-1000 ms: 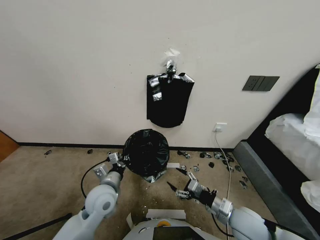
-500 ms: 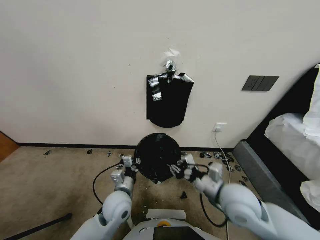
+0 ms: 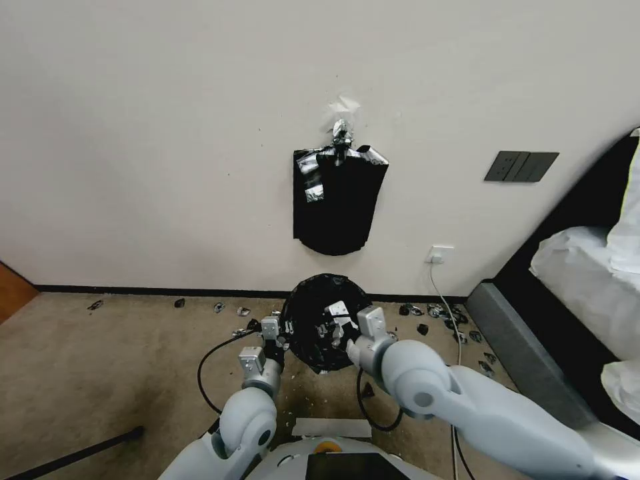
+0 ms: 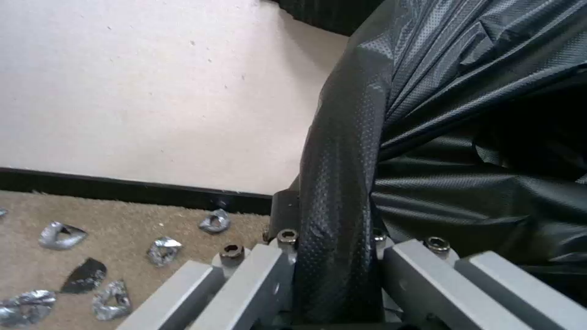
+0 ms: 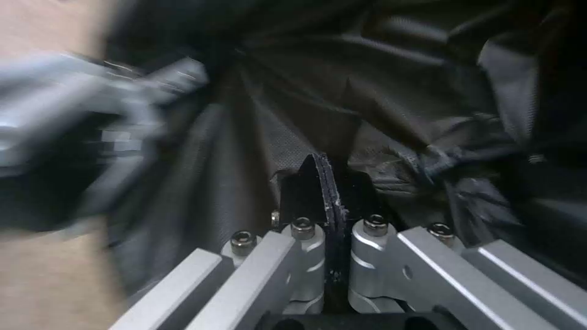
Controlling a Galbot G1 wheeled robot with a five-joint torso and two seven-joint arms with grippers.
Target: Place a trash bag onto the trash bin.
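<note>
Left wrist view: left gripper clamps dimpled trash bag rim; right wrist view: right gripper pinched closed inside crinkled film.

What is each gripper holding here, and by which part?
The left gripper clamps the trash bag at its rolled rim on the robot's left side. The right gripper is shut inside the bag's opening, holding nothing.

Right gripper sits down among the folds of the trash bag — its two dark fingertips pressed flat together, no gap between them. Creased black film spreads ahead of it and to both sides. Farther off, the left gripper is a grey blur at the bag's edge — its fingers can't be made out. Tan carpet beside the film.
</note>
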